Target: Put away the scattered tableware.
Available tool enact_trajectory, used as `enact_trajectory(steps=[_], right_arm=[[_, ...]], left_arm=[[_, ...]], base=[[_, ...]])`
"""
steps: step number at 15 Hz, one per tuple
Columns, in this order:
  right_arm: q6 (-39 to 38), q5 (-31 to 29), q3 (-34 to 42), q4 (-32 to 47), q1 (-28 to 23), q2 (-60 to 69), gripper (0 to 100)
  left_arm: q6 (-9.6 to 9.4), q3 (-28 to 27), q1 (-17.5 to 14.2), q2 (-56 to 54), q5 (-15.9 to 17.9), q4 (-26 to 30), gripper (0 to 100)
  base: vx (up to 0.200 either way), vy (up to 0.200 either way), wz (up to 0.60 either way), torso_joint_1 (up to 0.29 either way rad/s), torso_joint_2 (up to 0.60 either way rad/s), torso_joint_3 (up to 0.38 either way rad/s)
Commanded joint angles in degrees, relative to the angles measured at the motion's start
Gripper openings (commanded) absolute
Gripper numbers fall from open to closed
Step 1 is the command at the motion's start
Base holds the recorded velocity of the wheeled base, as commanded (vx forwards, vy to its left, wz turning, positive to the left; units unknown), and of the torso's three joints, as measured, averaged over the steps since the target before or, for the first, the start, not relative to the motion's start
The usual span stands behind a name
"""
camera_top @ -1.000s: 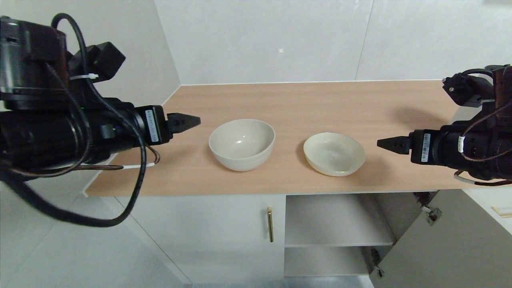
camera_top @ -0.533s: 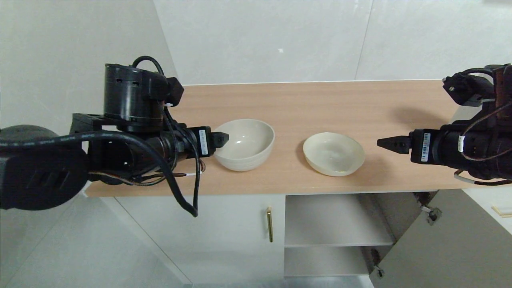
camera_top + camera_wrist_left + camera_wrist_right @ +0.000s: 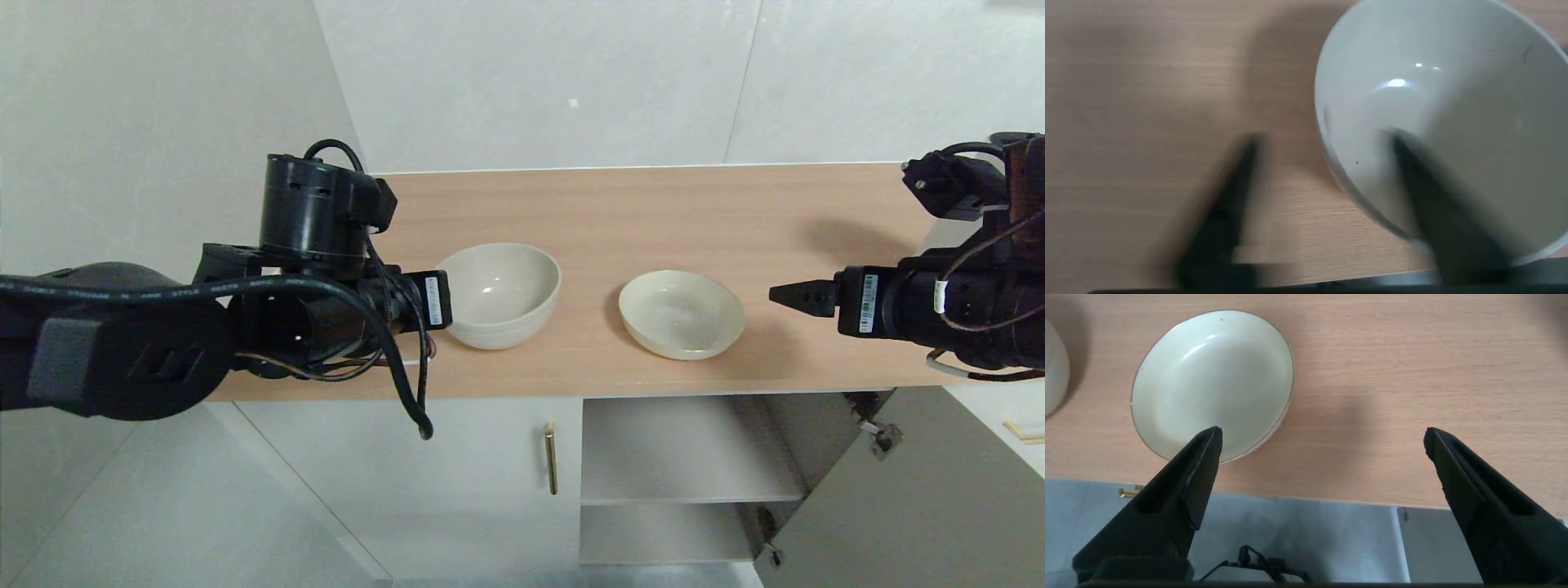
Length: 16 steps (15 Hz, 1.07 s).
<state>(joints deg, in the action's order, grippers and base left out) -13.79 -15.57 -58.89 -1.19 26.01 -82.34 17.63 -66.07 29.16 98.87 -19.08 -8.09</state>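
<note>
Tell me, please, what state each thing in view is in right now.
deep bowl: upright, empty, standing on the counter.
shallow bowl: upright, empty, on the counter, untouched.
left gripper: open, one finger inside the deep bowl, one outside its wall.
right gripper: open, holding nothing, apart from the shallow bowl.
left cabinet door: shut.
right cabinet door: swung open.

On the left gripper (image 3: 1323,140) both fingers are smeared by blur, so contact with the deep cream ceramic bowl (image 3: 1454,106) is unclear; its rim runs off that view's edge.
</note>
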Motion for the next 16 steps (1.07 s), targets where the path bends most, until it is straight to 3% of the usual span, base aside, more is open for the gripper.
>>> enact_trajectory(steps=[1,4,6,10,16], right_arm=[[-0.01,0.01,0.01,-0.04,0.0,0.16,100],[-0.19,0.01,-0.26,-0.04,0.0,-0.9,100],[-2.3,-0.52,-1.05,-0.12,0.0,-3.36,100],[-8.45,-6.76,-4.74,-0.12,1.32,-11.97,100],[-10.65,-9.31,-5.71,-4.43,1.76,-17.42,100]], left_arm=[[0.04,0.07,0.11,-0.69,-0.08,-0.43,0],[0.13,1.47,0.11,-7.55,0.36,-1.49,0],[0.57,2.97,0.11,-10.8,2.73,-1.66,0],[0.57,6.75,0.2,-11.77,6.25,-7.81,0],[0.48,6.92,0.37,-11.77,6.25,-8.52,0]], base=[[0.0,0.0,0.0,0.0,0.0,0.0],[0.0,0.0,0.0,0.0,0.0,0.0],[0.0,0.0,0.0,0.0,0.0,0.0],[0.0,0.0,0.0,0.0,0.0,0.0],[0.0,0.0,0.0,0.0,0.0,0.0]])
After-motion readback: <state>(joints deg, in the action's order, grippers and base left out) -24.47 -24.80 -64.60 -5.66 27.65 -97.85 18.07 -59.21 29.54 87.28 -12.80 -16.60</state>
